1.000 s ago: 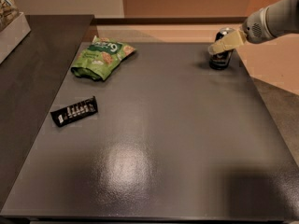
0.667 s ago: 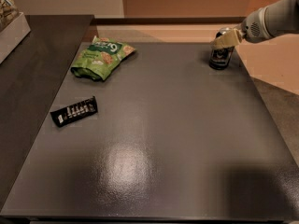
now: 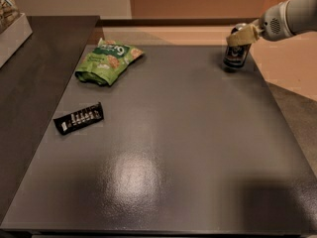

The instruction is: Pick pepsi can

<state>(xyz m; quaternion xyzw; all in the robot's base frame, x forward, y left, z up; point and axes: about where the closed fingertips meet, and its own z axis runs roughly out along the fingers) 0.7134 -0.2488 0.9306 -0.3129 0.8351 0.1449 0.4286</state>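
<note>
The pepsi can (image 3: pixel 235 56), dark navy with a silver top rim, is at the far right of the dark grey table (image 3: pixel 173 148), near its back edge. My gripper (image 3: pixel 241 35) reaches in from the right, and its tan fingers (image 3: pixel 237 37) are closed around the can's upper part. The can leans slightly, with its base at or just off the table surface.
A green snack bag (image 3: pixel 108 60) lies at the back left of the table. A flat black wrapped bar (image 3: pixel 79 118) lies at the left. A dark side counter (image 3: pixel 34 73) with a box (image 3: pixel 10 19) adjoins on the left. The table's right edge is close to the can.
The gripper has closed around the can's upper part. The can now sits slightly higher and leans a little.
</note>
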